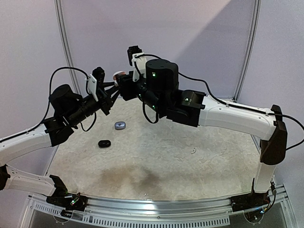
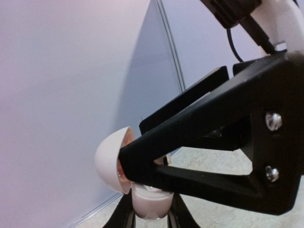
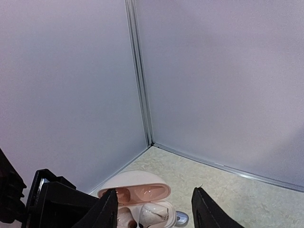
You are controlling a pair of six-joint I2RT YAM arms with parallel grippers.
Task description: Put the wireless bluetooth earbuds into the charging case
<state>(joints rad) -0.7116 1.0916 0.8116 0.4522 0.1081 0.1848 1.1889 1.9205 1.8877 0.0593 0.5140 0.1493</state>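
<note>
Right gripper (image 3: 154, 191) fingers stood apart at the bottom of the wrist frame, released, flanking the open charging case (image 3: 140, 189); whether they touched it was unclear. The frame edge cut off the case's lower half. One white earbud (image 3: 155, 213) sat inside, and a second shape beside it was hard to make out. Left gripper (image 2: 151, 210) clenched the case's base, its fingertips cropped. Two more lay on the table (image 1: 213, 156): one grey case (image 1: 119, 125), one black case (image 1: 104, 143).

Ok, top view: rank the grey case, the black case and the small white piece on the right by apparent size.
1. grey case and black case: they look alike, so no ranking between them.
2. white piece: clearly smallest, too small to identify.
</note>
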